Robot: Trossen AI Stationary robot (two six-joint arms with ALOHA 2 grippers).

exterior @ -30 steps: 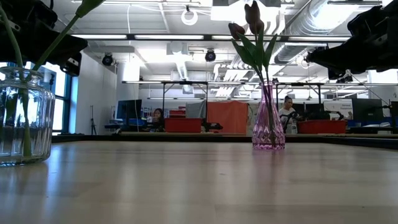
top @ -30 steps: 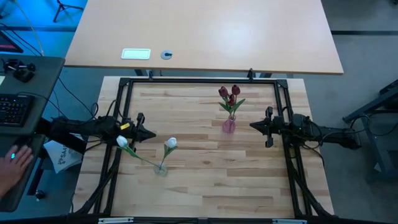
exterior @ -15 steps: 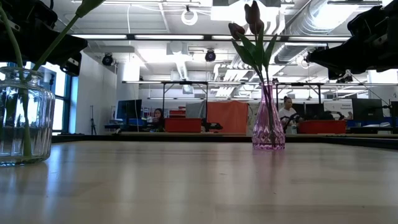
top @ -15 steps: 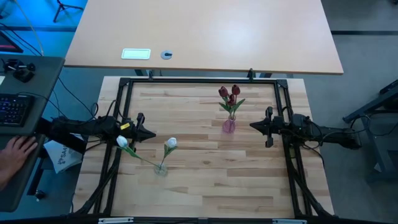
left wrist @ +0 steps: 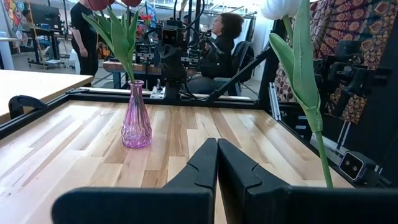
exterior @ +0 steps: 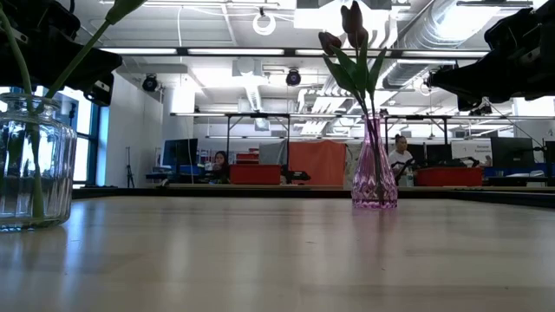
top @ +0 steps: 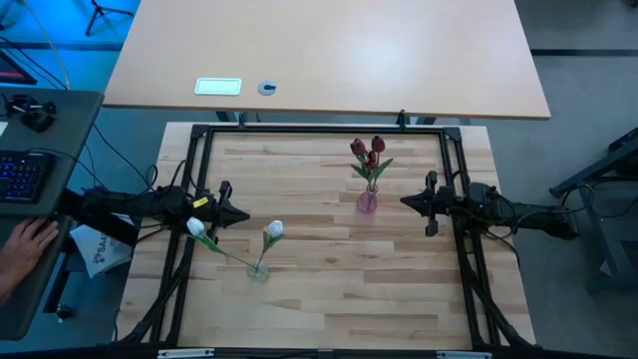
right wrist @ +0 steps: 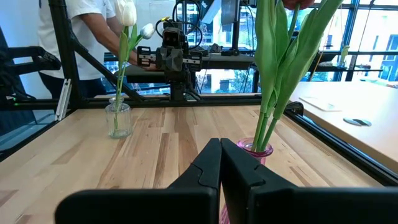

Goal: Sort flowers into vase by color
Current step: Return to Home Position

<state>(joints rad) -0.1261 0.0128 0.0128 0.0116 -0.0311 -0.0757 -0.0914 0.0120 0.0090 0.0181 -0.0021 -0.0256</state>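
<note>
Left gripper (top: 242, 214) clenched, empty, white flowers (top: 274, 230) in clear vase (top: 258, 271) beside. Right gripper (top: 404, 201) same, red flowers (top: 367, 150) in purple vase (top: 367, 202) ahead. Sorting seems done.

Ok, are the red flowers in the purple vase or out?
In: the red flowers stand with stems down the neck of the purple vase, upright on the table; no red flower lies on the wood.

It is an open robotics lab, shown by exposed ceiling ducts (exterior: 408, 35), workbenches (exterior: 260, 185) with red bins (exterior: 257, 174) and monitors (exterior: 178, 152), a seated person (exterior: 218, 161), and a black metal frame (top: 319, 129) around the wooden table (top: 329, 269).
</note>
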